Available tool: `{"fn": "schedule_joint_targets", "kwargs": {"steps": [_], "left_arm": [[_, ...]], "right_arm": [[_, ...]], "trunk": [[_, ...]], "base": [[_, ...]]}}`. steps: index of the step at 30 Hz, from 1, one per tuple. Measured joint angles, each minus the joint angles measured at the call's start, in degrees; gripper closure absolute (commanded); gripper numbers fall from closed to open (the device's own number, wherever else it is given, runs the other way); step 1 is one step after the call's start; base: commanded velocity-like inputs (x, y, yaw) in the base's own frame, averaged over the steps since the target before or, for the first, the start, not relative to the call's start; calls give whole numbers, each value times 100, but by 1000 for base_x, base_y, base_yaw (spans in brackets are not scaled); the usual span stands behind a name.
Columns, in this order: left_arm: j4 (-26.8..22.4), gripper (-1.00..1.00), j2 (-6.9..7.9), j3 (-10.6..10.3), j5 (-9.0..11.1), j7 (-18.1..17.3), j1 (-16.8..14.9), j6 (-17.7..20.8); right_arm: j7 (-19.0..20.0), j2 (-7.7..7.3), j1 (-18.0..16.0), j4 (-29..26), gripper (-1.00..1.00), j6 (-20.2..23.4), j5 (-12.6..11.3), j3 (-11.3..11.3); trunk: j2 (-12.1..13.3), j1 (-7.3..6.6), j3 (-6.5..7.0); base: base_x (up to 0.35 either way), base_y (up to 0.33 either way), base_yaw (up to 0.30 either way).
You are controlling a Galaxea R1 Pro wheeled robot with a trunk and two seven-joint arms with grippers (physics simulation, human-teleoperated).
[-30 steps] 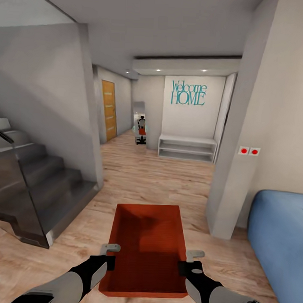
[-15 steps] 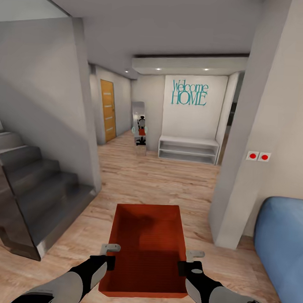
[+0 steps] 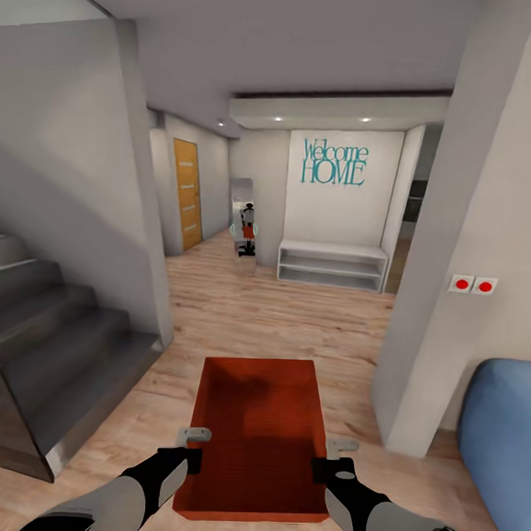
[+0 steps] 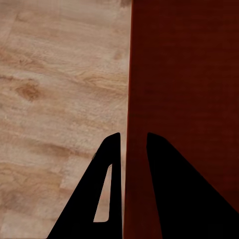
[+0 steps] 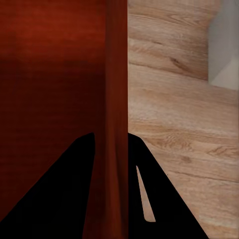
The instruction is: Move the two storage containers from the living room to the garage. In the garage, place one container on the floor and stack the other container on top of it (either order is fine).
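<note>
Both grippers were clamped on one orange-red storage container (image 3: 254,435): left gripper (image 3: 190,446) pinched its left wall, right gripper (image 3: 330,458) its right wall, tub held over wood-plank flooring (image 3: 278,320), grey stairs (image 3: 53,341) left, blue sofa (image 3: 501,438) right.

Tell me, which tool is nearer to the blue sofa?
Right. The right tool grips the container's wall on the side facing the blue sofa; the left tool grips the opposite wall, farther away.

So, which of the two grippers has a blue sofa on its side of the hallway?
The right gripper: the blue sofa is beside it, while the left gripper has grey stairs.
</note>
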Motion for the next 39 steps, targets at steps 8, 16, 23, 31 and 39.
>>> {"fn": "schedule_joint_targets", "kwargs": {"steps": [8, 16, 23, 31, 39], "left_arm": [[0, 100, 1, 1, 0, -1, 2, 0], [0, 100, 0, 0, 0, 1, 0, 0], [0, 100, -1, -1, 0, 1, -2, 0], [0, 100, 0, 2, -1, -1, 2, 0], [0, 100, -1, 1, 0, 1, 2, 0]], "right_arm": [[0, 1, 0, 3, 100, 0, 1, 0], [0, -1, 0, -1, 100, 0, -1, 1], [0, -2, 0, -3, 100, 0, -1, 1], [1, 0, 0, 2, 100, 0, 0, 2], [2, 0, 0, 3, 100, 0, -2, 3]], "trunk": [[0, 0, 0], [0, 0, 0], [0, 0, 0], [0, 0, 0], [0, 0, 0]], "base": [[323, 0, 0], [323, 0, 0], [323, 0, 0], [323, 0, 0], [323, 0, 0]]}}
